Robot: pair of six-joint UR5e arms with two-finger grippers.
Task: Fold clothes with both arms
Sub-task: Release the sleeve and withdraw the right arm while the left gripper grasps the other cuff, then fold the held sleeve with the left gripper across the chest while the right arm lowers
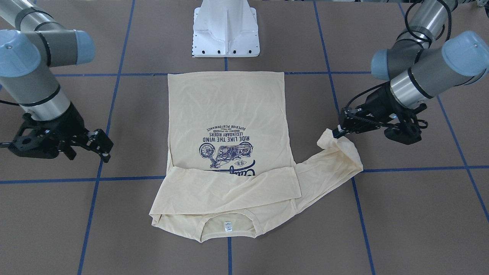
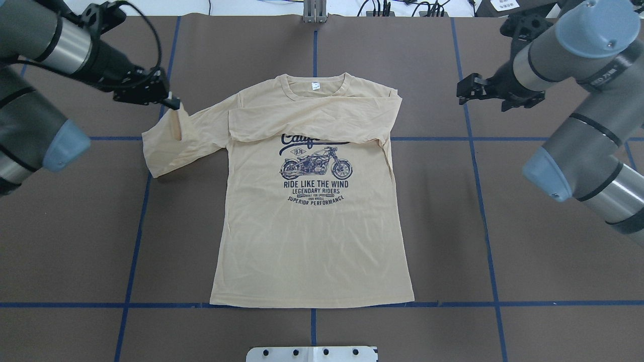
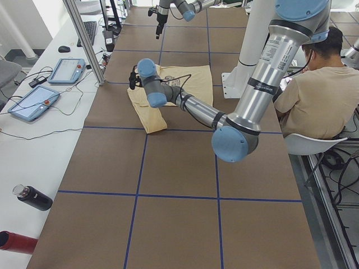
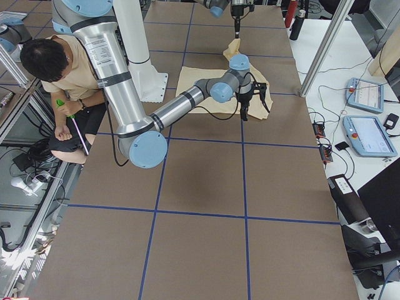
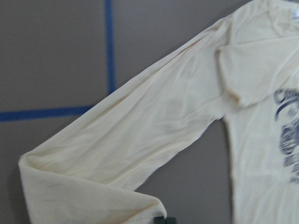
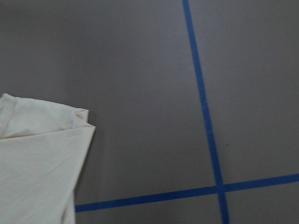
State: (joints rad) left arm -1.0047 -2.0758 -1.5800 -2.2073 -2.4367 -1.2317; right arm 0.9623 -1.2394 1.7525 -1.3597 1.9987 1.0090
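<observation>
The cream-yellow shirt lies flat and print side up on the brown table, its neck label at the far edge. One sleeve is folded across the chest. The other sleeve is doubled back to the shirt's right. My left gripper is shut on this sleeve's cuff and holds it a little above the table; it also shows in the front-facing view. My right gripper is open and empty, apart from the shirt's left shoulder; it also shows in the front-facing view.
The white pedestal base stands at the robot's side of the shirt's hem. Blue tape lines cross the table. A seated person and tablets are beside the table. A dark bottle stands on the side bench.
</observation>
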